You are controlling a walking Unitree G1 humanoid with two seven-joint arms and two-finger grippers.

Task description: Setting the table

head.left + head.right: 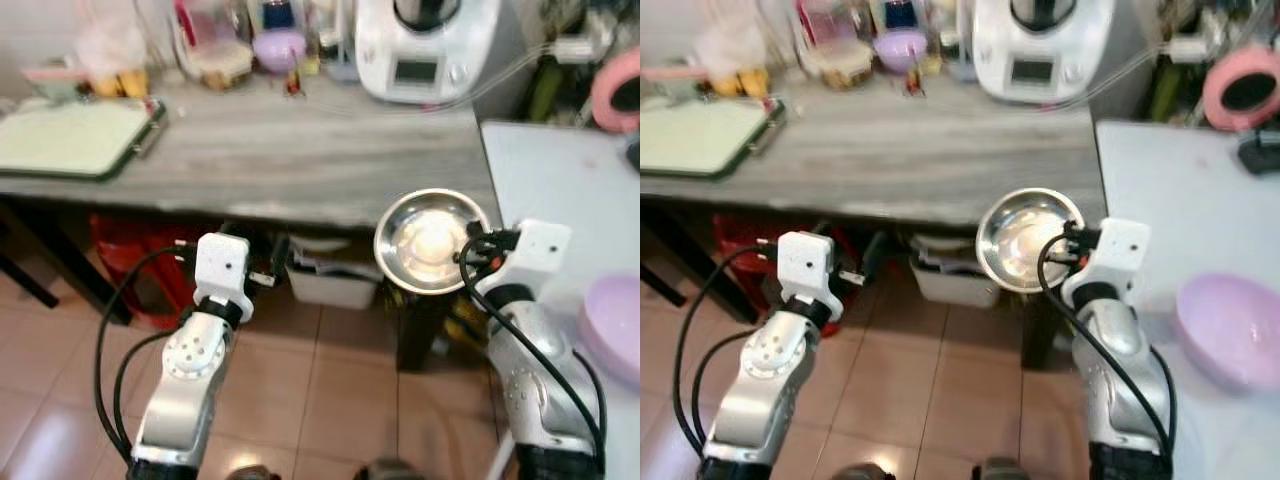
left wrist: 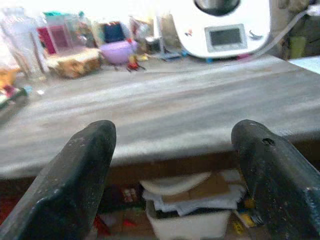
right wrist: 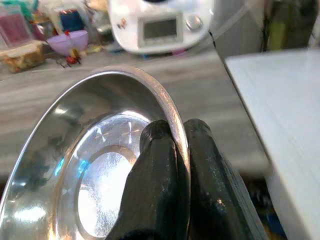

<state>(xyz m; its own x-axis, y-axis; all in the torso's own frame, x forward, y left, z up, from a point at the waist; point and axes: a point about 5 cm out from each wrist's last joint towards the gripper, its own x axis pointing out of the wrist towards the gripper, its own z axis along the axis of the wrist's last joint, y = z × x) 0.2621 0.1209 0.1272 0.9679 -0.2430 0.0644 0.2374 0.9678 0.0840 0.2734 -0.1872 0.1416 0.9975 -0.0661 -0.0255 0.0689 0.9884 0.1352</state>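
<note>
A shiny steel bowl point(image 1: 432, 240) hangs in the air just off the front edge of the grey wooden table point(image 1: 290, 160), near its right end. My right gripper point(image 3: 175, 150) is shut on the bowl's rim, one finger inside and one outside. My left gripper point(image 2: 172, 165) is open with nothing between its fingers point(image 2: 80, 175), held low in front of the table edge. A lilac bowl point(image 1: 1230, 330) rests on the white table point(image 1: 1170, 190) to my right.
A white kitchen machine point(image 1: 425, 45), a small purple bowl point(image 1: 279, 48), jars and food containers crowd the back of the grey table. A pale green tray point(image 1: 75, 137) lies at its left. Boxes point(image 1: 330, 280) and a red crate point(image 1: 140, 265) sit underneath.
</note>
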